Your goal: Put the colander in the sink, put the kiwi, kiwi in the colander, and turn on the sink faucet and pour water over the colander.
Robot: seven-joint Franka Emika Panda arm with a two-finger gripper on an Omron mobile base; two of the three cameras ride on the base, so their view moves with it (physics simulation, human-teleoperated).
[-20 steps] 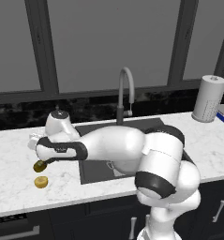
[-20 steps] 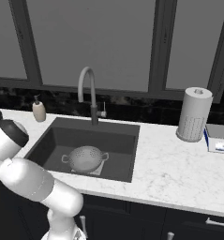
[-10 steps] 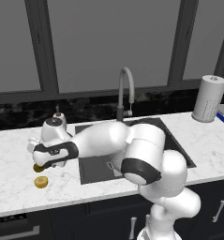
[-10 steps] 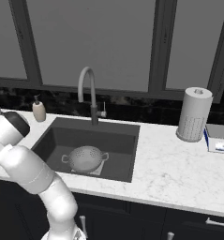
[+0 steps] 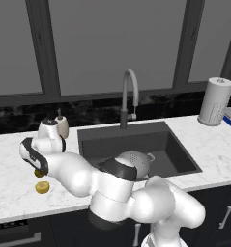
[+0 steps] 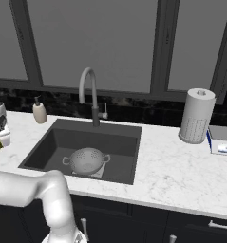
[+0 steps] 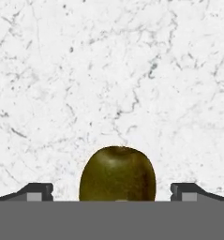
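The dark olive-brown kiwi (image 7: 117, 172) lies on the white marble counter between my gripper's (image 7: 112, 191) two fingertips (image 7: 38, 191), which stand wide apart with a gap on each side of it. In the left base view my gripper (image 5: 38, 169) hangs low over this kiwi (image 5: 39, 173) left of the sink (image 5: 112, 144). The yellow kiwi (image 5: 42, 187) lies just in front of it. The silver colander (image 5: 136, 161) stands upright in the sink (image 6: 58, 142), colander (image 6: 86, 160) on the lighter square. The faucet (image 6: 89, 95) rises behind the basin, with no stream.
A cream soap bottle (image 5: 62, 127) stands at the back of the counter, just behind my hand. A paper towel roll (image 6: 196, 116) and a blue-and-white pack (image 6: 221, 142) stand far right. My own arm (image 5: 112, 183) crosses in front of the sink.
My hand has stayed over the dark kiwi. The elbow and upper arm have swung lower and closer to the counter's front edge. The kiwis and the colander have not moved.
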